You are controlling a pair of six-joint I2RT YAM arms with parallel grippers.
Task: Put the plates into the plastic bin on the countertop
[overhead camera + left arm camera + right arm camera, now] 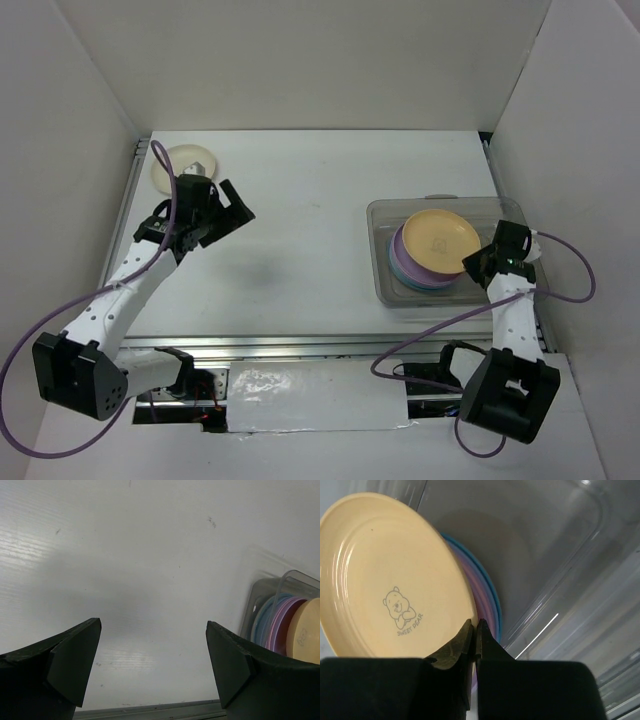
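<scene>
The plastic bin [384, 216] stands at the right of the countertop [300, 250]. In it lies a stack of plates [412, 272] with lavender and blue edges. An orange-yellow plate [438, 238] with a bear print [400, 610] rests tilted on top of the stack. My right gripper [476, 263] is shut on this plate's near-right rim [474, 625]. My left gripper [233, 207] hangs open over bare countertop at the left, with nothing between its fingers [152, 625]. A cream plate [178, 164] lies at the back left corner, partly hidden by the left arm.
White walls close in the countertop on the left, back and right. A metal rail [300, 345] runs along the near edge. In the left wrist view the bin [280, 587] and its plates [282, 625] show at the far right.
</scene>
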